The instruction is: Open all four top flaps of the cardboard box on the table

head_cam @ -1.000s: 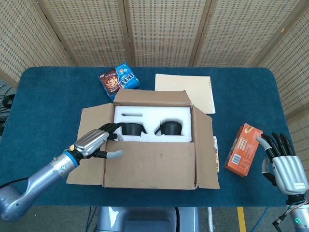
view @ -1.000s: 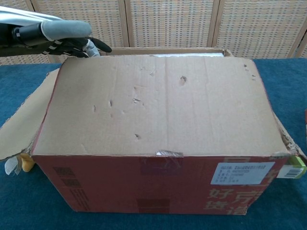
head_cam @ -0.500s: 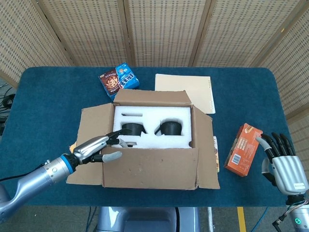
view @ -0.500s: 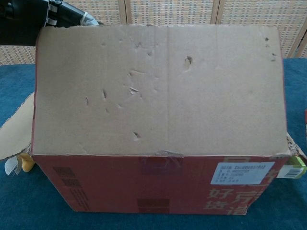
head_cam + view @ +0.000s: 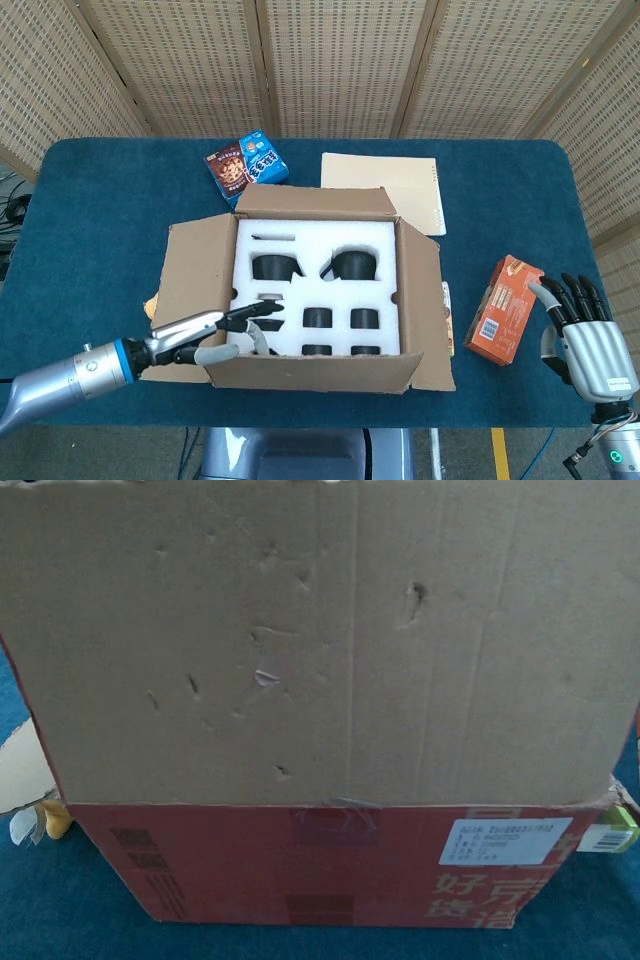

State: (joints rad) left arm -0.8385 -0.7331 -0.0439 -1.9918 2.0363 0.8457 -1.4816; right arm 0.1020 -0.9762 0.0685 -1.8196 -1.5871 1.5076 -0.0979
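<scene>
Head view: the cardboard box (image 5: 320,290) sits mid-table, directly ahead of the left hand (image 5: 205,334) and well off to the inner side of the right hand (image 5: 585,335).

Change over the last second: the near flap (image 5: 310,372), which a second ago lay almost flat over the front half of the opening, now stands close to upright along the robot-side edge. Half a second ago it was about halfway up. The white foam insert (image 5: 320,290) is now exposed almost to the front wall, showing extra dark pockets that were covered before. In the chest view the raised near flap (image 5: 320,640) fills about the upper two thirds of the frame, where earlier it sloped away like a lid.

Left hand: reaches in over the box's left front corner, fingers extended and fairly straight with their tips over the foam just behind the flap, thumb low at the flap's left end. It appears to be pushing or hooking the flap from the inside, not clamping it; I cannot tell whether anything is truly pinched. The arm has drawn back toward the robot as the flap rose.

Right hand: rests at the table's near right, fingers spread and upright, holding nothing, just beside an orange carton (image 5: 503,309). Unchanged.

Judgement: the far flap (image 5: 313,203), left flap (image 5: 196,268) and right flap (image 5: 422,300) already lie outward. The near flap is the last one; it needs to pass vertical and fold down toward the robot.
</scene>
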